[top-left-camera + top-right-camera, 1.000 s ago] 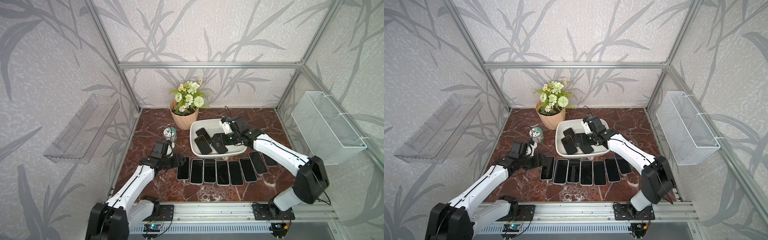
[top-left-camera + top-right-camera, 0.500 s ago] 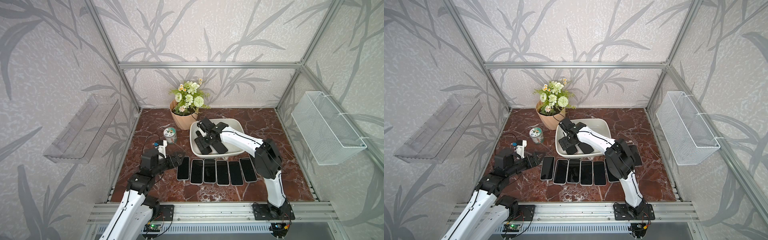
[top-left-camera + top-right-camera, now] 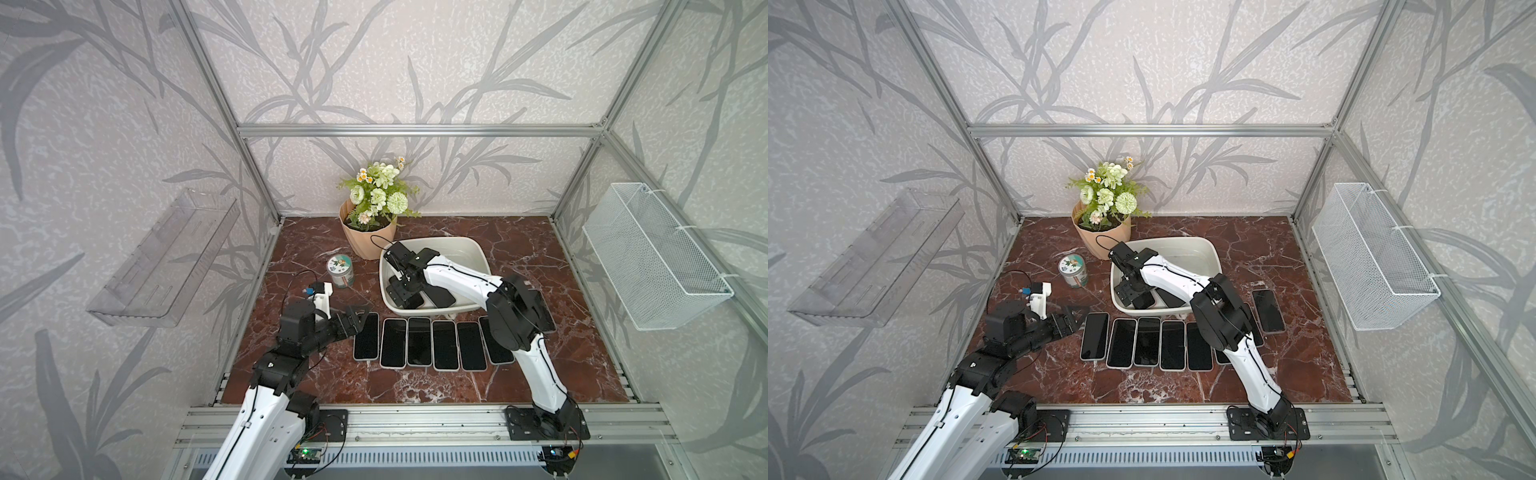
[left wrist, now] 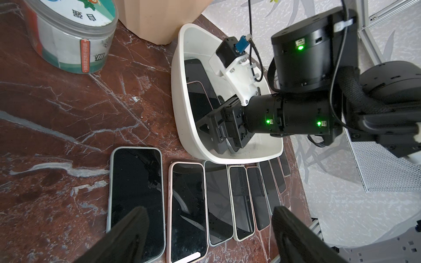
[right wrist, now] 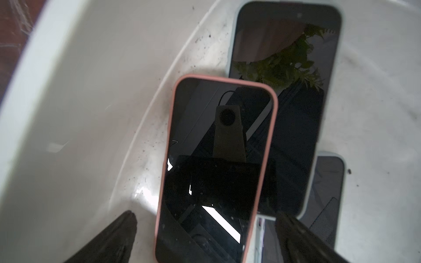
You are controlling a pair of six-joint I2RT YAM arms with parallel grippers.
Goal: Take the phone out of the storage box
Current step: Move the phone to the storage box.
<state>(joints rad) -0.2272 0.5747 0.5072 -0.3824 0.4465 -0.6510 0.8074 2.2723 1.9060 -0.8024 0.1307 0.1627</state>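
In a top view the storage box (image 3: 457,251) sits on the worktop (image 3: 582,353); the left wrist view shows the left fingers (image 4: 127,236) wide open, empty; the right wrist view shows the right fingers (image 5: 109,239) open, empty, astride the pink-cased phone (image 5: 216,170) in that box, stiff, probably slippery, best pinched by its long edges.

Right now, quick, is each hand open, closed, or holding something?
Left hand: open, holding nothing, beside the row of phones.
Right hand: open, straddling the pink-cased phone inside the storage box, not gripping it.
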